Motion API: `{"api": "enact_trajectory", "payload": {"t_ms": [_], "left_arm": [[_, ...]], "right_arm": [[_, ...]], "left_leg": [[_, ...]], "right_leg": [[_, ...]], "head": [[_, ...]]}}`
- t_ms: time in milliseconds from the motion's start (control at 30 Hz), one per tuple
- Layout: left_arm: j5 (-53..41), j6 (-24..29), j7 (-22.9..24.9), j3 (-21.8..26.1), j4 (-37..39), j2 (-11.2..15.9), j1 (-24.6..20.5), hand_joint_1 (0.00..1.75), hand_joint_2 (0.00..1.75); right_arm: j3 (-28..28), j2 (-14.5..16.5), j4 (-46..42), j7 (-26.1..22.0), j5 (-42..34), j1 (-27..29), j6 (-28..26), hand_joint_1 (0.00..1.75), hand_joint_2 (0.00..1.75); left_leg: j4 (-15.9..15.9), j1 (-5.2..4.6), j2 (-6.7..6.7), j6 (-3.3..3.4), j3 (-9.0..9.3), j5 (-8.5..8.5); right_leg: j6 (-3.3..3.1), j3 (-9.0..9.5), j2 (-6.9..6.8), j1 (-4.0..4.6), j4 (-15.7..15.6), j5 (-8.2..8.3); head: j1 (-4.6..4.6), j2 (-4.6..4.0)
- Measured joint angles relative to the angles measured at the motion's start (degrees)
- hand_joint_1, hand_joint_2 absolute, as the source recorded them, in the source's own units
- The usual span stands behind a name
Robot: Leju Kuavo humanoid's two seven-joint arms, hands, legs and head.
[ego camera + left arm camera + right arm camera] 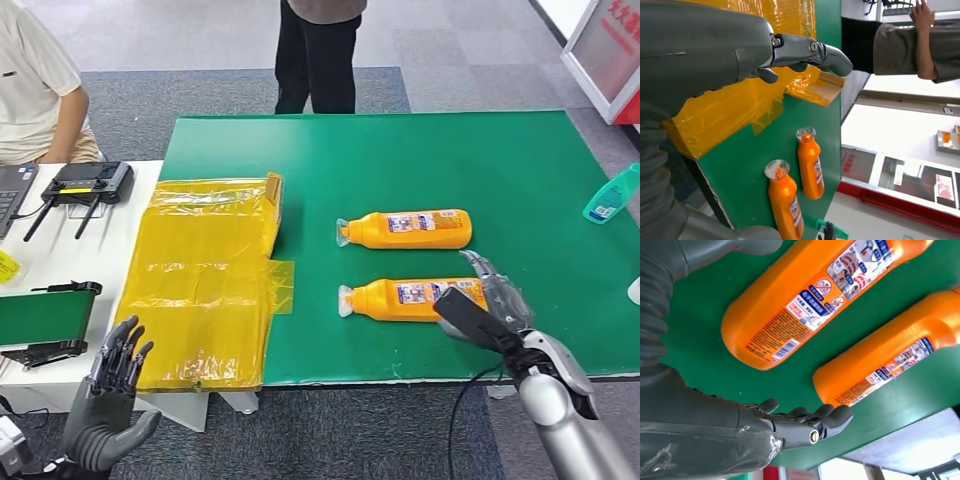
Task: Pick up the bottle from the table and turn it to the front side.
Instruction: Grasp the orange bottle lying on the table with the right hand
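Green mat [423, 160] on table, grey carpet [226, 100], two orange bottles [411, 229] [411, 298] lying flat. Right hand [494, 300] at near bottle's base, fingers apart, gripping nothing. Left hand [109, 395] raised off-table, fingers spread, empty.

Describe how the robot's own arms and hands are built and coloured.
The right arm is a smooth silver tube with a black cable looping beneath it and a black plate at the wrist. The right hand and left hand are grey with darker, many-jointed fingers. Wrist views show grey ribbed covers and small silver pivot screws.
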Motion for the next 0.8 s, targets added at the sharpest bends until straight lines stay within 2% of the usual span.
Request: {"api": "enact_trajectory", "payload": {"t_ms": [433, 600, 800], "left_arm": [[0.27, 0.03, 0.0, 0.08, 0.52, 0.03, -0.96, 0.0, 1.75], [0.01, 0.26, -0.4, 0.07, 0.56, 0.07, -0.76, 0.0, 1.75], [-0.66, 0.58, -0.89, 0.01, 0.16, 0.14, -0.17, 0.0, 1.75]], "right_arm": [[8.86, -3.41, 10.33, 1.91, 2.53, -7.99, -0.21, 0.0, 1.75], [11.1, -4.88, 12.7, 4.12, 5.41, -9.44, -0.2, 0.0, 1.75], [12.48, -6.21, 14.48, 4.63, 6.62, -9.79, -0.53, 0.0, 1.75]], "left_leg": [[0.0, 0.0, -0.02, 0.01, -0.02, 0.01], [0.0, 0.0, -0.02, 0.01, -0.02, 0.0], [0.0, 0.0, -0.03, 0.02, -0.02, 0.0]], "right_leg": [[0.03, -0.01, 0.0, -0.01, 0.0, 0.02], [0.03, -0.01, -0.01, -0.01, 0.0, 0.02], [0.03, -0.02, -0.01, -0.01, 0.0, 0.02]], "head": [[0.0, 0.0], [0.0, 0.0], [0.0, 0.0]]}}
